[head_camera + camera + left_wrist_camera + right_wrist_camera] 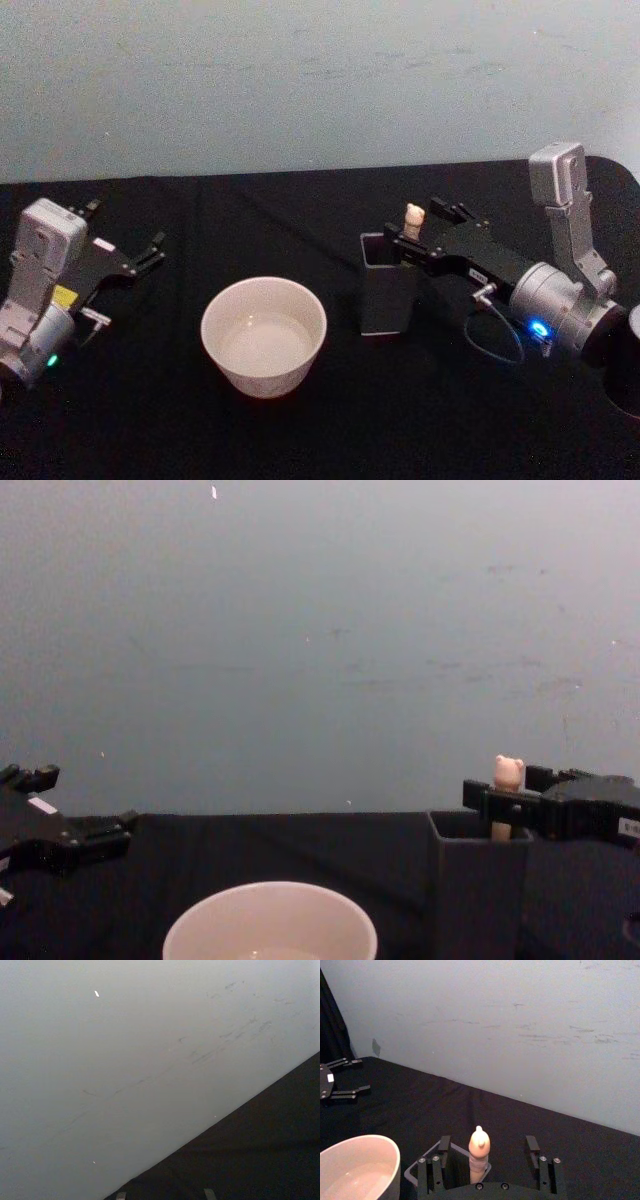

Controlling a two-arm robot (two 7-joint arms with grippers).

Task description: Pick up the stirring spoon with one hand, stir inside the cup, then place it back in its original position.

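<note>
High head, low chest; common cup (265,378)

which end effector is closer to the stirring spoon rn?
Right. The right end effector straddles the stirring spoon, open, not touching it; the left end effector sits far beyond the cup.

Looks like a robot lab or test cell. Desk (130,420) draped edge to edge in black cloth, plain scuffed grey wall (300,80) right behind it, two metal arms with left claw (125,228) and right claw (416,222) over the desk.
</note>
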